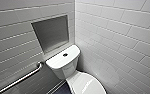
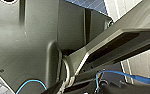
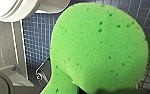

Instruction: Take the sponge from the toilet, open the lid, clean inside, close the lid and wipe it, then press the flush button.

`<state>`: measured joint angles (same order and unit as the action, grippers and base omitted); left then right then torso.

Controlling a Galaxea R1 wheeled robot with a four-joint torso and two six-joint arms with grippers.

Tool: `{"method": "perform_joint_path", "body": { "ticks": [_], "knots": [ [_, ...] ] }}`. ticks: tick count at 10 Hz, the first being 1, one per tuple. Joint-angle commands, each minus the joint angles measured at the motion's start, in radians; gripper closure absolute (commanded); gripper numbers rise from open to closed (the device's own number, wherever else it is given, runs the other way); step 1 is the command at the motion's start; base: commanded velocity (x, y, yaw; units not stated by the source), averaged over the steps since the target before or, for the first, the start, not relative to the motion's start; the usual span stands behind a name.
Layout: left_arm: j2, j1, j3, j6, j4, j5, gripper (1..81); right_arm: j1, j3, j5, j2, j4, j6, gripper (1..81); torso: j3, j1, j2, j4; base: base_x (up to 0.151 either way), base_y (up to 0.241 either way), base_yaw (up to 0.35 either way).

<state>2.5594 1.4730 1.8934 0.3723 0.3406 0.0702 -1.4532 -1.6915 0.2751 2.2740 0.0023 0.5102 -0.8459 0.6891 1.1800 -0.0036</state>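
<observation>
The right gripper [image 3: 116, 91] is clamped on the sponge [image 3: 98, 47], held low beside the bowl of the toilet [image 1: 66, 67], whose lid [image 1: 87, 85] is down and whose flush button [image 1: 65, 54] sits centred on its tank top; the left gripper [image 2: 78, 89] state cannot be told

Tiled corner on my feed: walls, niche, rail and floor.

Two walls of white oblong tiles [image 1: 116, 30] meet in a corner ahead of me. A grey recessed niche [image 1: 52, 32] is set into the left-hand wall, and below it a metal grab bar [image 1: 21, 79] runs slantwise above a band of darker grey tiles [image 1: 39, 83]. On the right wrist feed I see a floor of small dark blue tiles [image 3: 37, 37].
</observation>
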Motion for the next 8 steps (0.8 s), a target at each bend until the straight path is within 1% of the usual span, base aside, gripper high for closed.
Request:
{"method": "perform_joint_path", "body": {
  "ticks": [1, 2, 3, 5, 8],
  "knots": [
    [-0.016, 0.016, -0.010, 0.000, 0.011, -0.063, 1.0, -0.019, 0.014, -0.054, -0.017, -0.030, -0.004, 81.1, 0.097, -0.064, -0.098, 0.000, 0.000, 0.000, 0.000],
    [-0.001, 0.026, 0.018, 0.000, 0.011, -0.058, 1.0, -0.037, -0.014, -0.041, 0.013, -0.053, -0.004, 81.1, 0.059, -0.085, -0.130, 0.000, 0.000, 0.000, 0.000],
    [0.019, 0.031, 0.046, 0.000, 0.009, -0.059, 1.0, -0.054, -0.052, -0.036, 0.047, -0.068, -0.004, 81.1, 0.063, -0.109, -0.165, 0.000, 0.000, 0.000, 0.000],
    [0.087, 0.039, 0.165, 0.008, -0.002, -0.063, 1.0, -0.082, -0.138, -0.036, 0.116, -0.084, -0.004, 81.1, 0.084, -0.147, -0.224, 0.000, 0.000, 0.000, 0.000],
    [0.183, 0.047, 0.291, 0.008, 0.000, -0.064, 1.0, -0.092, -0.201, -0.036, 0.182, -0.088, -0.004, 81.1, 0.088, -0.217, -0.331, 0.000, 0.000, 0.000, 0.000]
  ]
}}
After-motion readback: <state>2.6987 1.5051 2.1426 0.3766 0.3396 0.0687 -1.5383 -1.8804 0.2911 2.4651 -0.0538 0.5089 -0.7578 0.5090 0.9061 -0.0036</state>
